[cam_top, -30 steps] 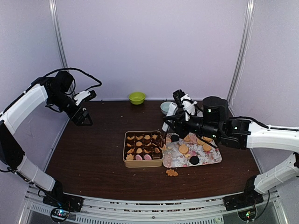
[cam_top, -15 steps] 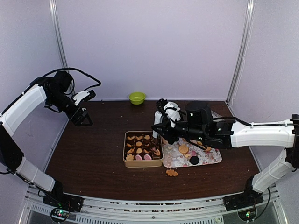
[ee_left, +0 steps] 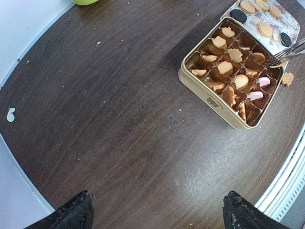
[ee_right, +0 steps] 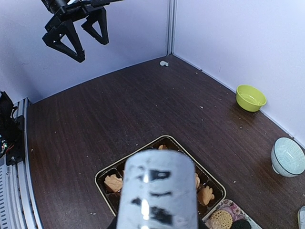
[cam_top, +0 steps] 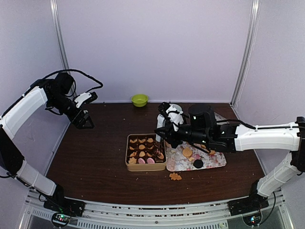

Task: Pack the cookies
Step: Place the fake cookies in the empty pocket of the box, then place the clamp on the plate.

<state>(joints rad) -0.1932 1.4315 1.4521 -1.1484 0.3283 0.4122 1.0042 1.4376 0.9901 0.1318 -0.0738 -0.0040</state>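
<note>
Right gripper (cam_top: 161, 134) first: it's clenched on a pair of shiny metal tongs (ee_left: 286, 53). The prongs reach in low over the right-hand side of the tan rectangular metal tin (cam_top: 146, 167), tips just above the dark brown paper cups (ee_left: 248, 43). Its own wrist camera gives little of the grip, only a blurred pale cylinder filling the foreground, and whether anything sits between the prongs I can't tell. Now the cookies (cam_top: 142, 147): most lie in the tin's cups, tan ones with a couple of pink among them. More are spread on the flowered rectangular tray (cam_top: 178, 165) right against the tin's right side, round tan ones and two black ones. One tan cookie lies loose on the dark brown wooden table (cam_top: 95, 157), just in front of the tray. Further back there's a small lime-green bowl (cam_top: 139, 99) by the rear wall and a pale blue ribbed bowl (ee_right: 288, 157) to its right. Way over on the left, the left gripper (cam_top: 84, 125) hangs in the air, jaws spread wide, nothing in them, well apart from tin and tray.
</note>
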